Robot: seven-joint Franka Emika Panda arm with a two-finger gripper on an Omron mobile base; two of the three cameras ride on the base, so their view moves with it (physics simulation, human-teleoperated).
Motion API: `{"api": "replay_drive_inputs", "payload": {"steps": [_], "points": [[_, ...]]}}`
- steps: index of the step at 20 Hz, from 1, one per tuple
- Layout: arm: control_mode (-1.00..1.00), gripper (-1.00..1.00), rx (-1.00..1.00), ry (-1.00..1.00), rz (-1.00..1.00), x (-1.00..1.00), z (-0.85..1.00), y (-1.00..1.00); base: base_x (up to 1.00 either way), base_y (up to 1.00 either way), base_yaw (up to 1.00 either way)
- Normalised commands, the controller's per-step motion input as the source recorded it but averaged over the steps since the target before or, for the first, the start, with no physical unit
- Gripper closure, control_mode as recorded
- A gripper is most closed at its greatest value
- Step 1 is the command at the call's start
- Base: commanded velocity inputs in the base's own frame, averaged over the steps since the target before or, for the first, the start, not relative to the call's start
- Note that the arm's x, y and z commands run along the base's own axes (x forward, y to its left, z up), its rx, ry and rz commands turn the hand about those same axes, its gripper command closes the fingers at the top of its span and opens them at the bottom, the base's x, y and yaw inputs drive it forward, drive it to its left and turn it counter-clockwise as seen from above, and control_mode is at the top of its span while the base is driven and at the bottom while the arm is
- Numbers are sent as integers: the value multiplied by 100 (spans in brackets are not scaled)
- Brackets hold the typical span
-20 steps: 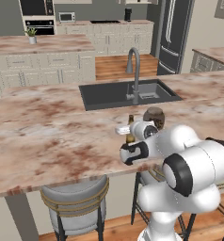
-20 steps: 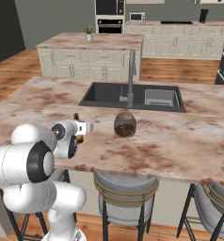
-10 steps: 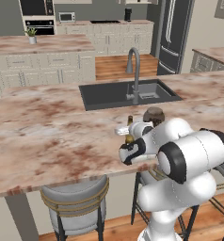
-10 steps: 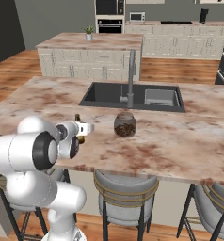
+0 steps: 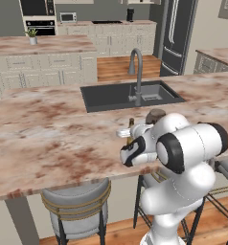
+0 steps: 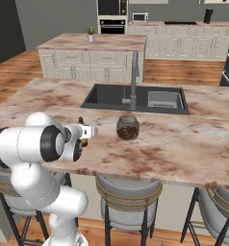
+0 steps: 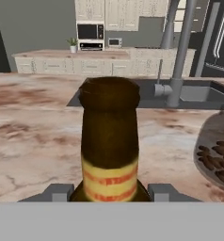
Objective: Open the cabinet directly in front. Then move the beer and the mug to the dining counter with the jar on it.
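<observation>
The beer [image 7: 110, 141] is held upright between the gripper [image 7: 109, 192] fingers, near the counter's [image 5: 49, 139] front edge, left of the jar [image 6: 128, 127].

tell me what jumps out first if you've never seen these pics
The brown beer bottle looms right in front of the hand camera, between the gripper fingers, upright over the marbled counter. Next comes the glass jar of brown bits beside it, before the dark sink and its tall faucet.
</observation>
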Motion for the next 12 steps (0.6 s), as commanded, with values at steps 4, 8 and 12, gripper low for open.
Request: {"api": "replay_drive_inputs", "payload": {"steps": [4,8,12], "points": [[-100,100,0,0,0,4,-3,0,0,0,0],[-100,100,0,0,0,0,0,0,0,0,0],[-100,-100,0,0,0,0,0,0,0,0,0]]}}
